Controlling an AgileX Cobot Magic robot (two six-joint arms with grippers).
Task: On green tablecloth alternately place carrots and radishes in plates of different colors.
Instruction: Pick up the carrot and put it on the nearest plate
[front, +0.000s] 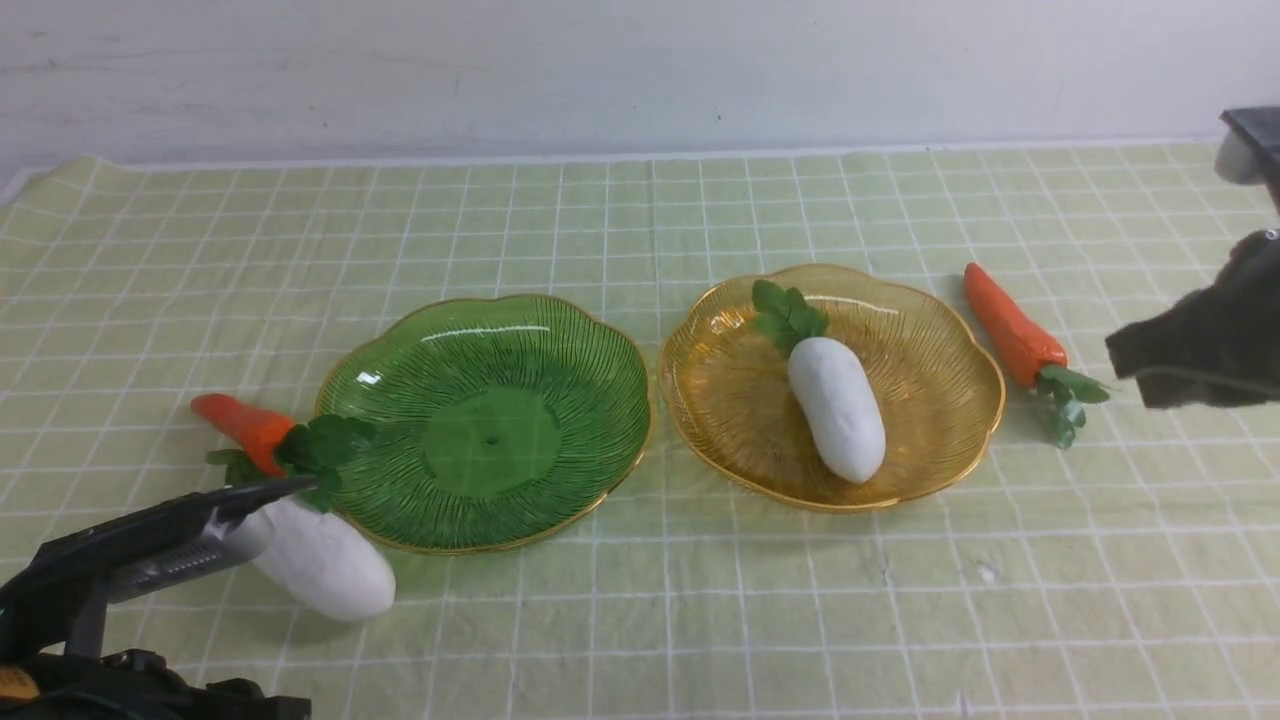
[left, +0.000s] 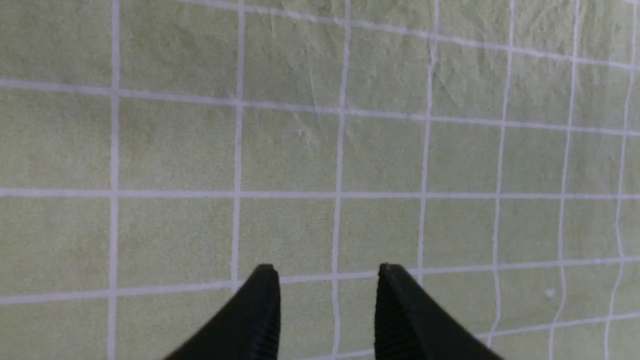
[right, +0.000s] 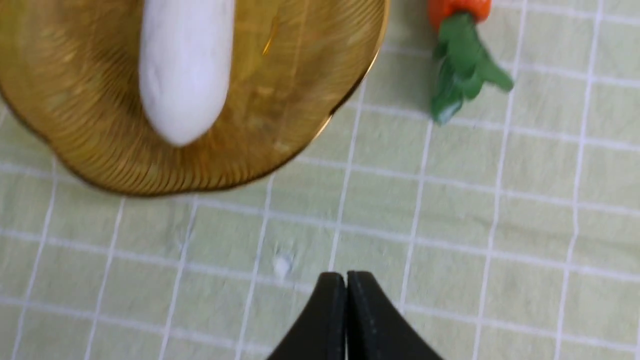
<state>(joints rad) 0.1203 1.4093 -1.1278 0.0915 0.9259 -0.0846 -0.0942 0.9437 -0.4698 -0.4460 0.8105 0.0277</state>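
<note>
On the green tablecloth (front: 640, 620), the green plate (front: 487, 420) sits bare and the amber plate (front: 930, 350) holds one radish (front: 836, 408). The other radish (front: 325, 565) lies just beside the green plate's near-left rim. It is probably light and slick, best pinched mid-body. The left end effector (left: 327, 272) hovers near it, jaws apart and empty. The right end effector (right: 346, 277) is closed and empty.

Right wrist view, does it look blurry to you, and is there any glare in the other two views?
Right wrist view: yes, smeared, with the amber plate ribs and the radish on it soft-edged. Front view: sharp, with white glare streaks on the green plate. Left wrist view: crisp, evenly lit tablecloth grid, no glare.
</note>
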